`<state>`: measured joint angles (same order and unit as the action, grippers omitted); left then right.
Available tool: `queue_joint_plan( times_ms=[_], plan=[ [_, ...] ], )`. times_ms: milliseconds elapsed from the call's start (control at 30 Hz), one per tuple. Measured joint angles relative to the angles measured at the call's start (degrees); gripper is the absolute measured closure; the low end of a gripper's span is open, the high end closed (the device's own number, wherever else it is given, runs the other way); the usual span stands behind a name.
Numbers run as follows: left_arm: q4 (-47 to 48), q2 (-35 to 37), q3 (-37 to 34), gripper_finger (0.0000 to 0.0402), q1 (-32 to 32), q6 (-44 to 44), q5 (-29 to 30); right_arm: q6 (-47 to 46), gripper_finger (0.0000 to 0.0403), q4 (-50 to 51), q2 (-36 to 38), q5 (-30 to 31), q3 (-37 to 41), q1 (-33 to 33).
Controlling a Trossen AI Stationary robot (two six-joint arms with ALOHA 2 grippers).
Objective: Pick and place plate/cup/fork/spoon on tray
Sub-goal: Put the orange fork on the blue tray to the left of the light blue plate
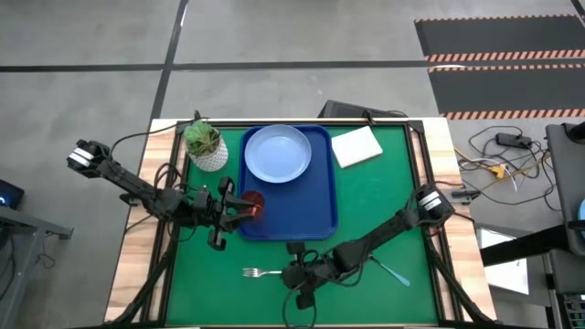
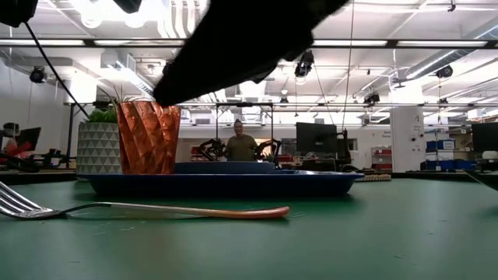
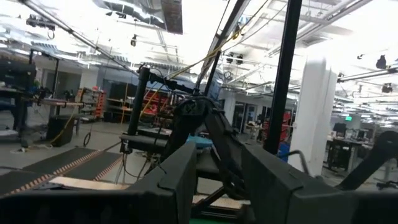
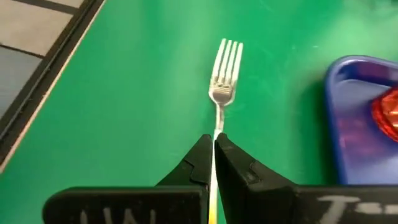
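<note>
Where the tabletop [image 1: 384, 210] edge lies nearest, at 6 o'clock: right end effector [image 4: 214, 144], fingers above the fork [image 4: 225, 71] handle, fork flat on the mat. Spoon [image 1: 395, 270] at 5 o'clock. Tray [image 1: 322, 183], centre. Cup [image 1: 253, 205] on the tray's near-left corner; left end effector [image 1: 239, 209] at it, seemingly apart. Plate [image 1: 278, 153] at 12 o'clock on the tray.
</note>
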<state>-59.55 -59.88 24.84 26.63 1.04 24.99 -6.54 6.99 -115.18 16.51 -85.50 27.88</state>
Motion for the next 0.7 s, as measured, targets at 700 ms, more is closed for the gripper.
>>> queue_joint_plan(
  times_ms=[700],
  plan=[
    [0.09, 0.70, -1.88, 0.0292, 0.00, -0.33, -0.03, -5.43, 0.0250, -12.83, -6.70, 2.70, -1.68, -0.11]
  ],
)
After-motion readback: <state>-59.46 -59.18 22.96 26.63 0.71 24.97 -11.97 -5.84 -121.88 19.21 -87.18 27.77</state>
